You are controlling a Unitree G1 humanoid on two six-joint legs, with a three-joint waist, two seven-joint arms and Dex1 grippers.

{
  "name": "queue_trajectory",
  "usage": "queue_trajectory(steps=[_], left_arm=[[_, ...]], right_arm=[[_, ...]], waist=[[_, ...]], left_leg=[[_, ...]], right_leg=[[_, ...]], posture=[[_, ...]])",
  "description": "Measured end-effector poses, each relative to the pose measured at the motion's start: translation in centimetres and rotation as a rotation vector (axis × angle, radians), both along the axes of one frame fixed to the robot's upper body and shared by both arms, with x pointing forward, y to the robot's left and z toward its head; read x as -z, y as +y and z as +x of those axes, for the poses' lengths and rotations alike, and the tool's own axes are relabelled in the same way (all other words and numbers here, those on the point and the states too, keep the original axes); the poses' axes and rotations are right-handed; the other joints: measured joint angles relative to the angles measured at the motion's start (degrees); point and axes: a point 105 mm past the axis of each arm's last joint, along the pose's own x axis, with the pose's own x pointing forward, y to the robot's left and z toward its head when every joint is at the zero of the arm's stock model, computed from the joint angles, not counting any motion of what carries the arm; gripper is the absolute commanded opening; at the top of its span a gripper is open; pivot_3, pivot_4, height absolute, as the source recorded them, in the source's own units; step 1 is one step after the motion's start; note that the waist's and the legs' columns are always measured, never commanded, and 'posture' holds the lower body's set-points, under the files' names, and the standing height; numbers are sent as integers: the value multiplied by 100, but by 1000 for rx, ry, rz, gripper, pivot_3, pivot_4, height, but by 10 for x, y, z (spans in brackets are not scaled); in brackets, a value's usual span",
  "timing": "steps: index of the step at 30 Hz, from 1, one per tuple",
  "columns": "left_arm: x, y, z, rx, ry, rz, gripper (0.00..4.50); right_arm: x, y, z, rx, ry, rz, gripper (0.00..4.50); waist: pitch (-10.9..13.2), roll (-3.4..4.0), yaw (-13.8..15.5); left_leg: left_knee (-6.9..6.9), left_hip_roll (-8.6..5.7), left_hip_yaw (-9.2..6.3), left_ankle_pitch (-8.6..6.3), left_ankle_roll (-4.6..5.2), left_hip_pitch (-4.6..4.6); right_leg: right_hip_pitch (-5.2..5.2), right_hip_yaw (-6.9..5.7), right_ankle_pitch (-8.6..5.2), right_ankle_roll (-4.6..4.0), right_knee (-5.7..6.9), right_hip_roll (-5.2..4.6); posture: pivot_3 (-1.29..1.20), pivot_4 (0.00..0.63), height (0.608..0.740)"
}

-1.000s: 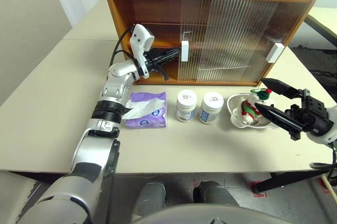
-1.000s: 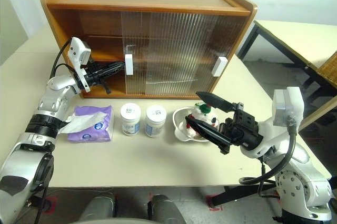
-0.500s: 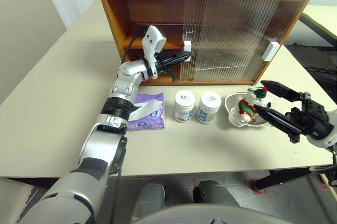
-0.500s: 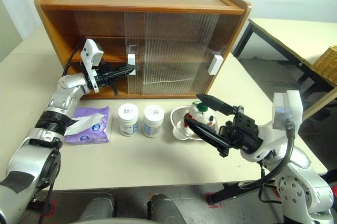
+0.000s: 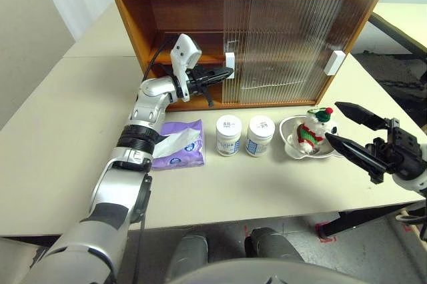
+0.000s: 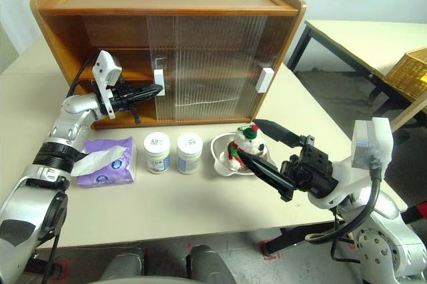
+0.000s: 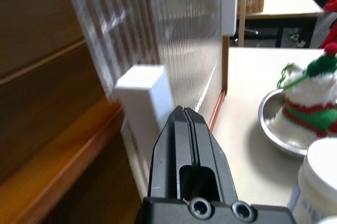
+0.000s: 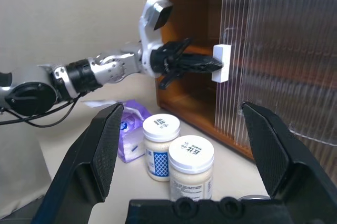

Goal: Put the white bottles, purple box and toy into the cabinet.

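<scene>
The cabinet (image 5: 247, 31) is standing at the far edge of the table (image 5: 60, 144), its two ribbed sliding doors overlapping toward the right end and leaving the left compartment and inner shelf exposed. The left gripper (image 5: 227, 72) is reaching level into that opening with its two black fingers pressed together and holding nothing; the closed tip is sitting right at the white handle (image 5: 230, 66) of the inner sliding door, and the left wrist view is showing the tip just beside that handle, though actual contact cannot be confirmed. The purple box (image 5: 177, 144) is lying flat on the table in front of the cabinet's left end, a white tissue protruding from it. The two white bottles (image 5: 229, 135) are standing upright side by side just to the right of it, close together near the middle of the table. The toy (image 5: 310, 129) is sitting upright in a steel bowl (image 5: 291, 144) right of the bottles. The right gripper (image 5: 345, 131) is hovering near the table's right edge, its fingers spread wide and empty, pointing toward the toy and bowl but apart from them.
</scene>
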Motion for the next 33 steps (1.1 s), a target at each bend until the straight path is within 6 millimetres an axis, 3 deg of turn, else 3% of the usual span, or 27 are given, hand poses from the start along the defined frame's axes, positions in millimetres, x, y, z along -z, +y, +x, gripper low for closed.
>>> queue_trajectory(steps=[12,23,33], left_arm=[[-4,21,8,-135,-23,7,44],[-7,-18,12,-49,-24,-20,44],[-7,-28,14,-21,-24,-20,44]], right_arm=[[-1,2,5,-40,-6,13,4500],[2,3,4,-43,7,10,4500],[6,2,1,-35,24,8,4500]], waist=[[-5,4,50],[-5,4,103],[-5,4,105]], left_leg=[[2,-1,-2,0,0,2],[7,-8,-1,-1,2,0],[16,-12,0,-7,12,-2]], right_leg=[[3,1,0,-2,0,-5],[6,3,0,-1,0,-10],[11,3,-4,6,-1,-11]], posture=[[1,0,740],[-23,0,740],[-31,0,740]])
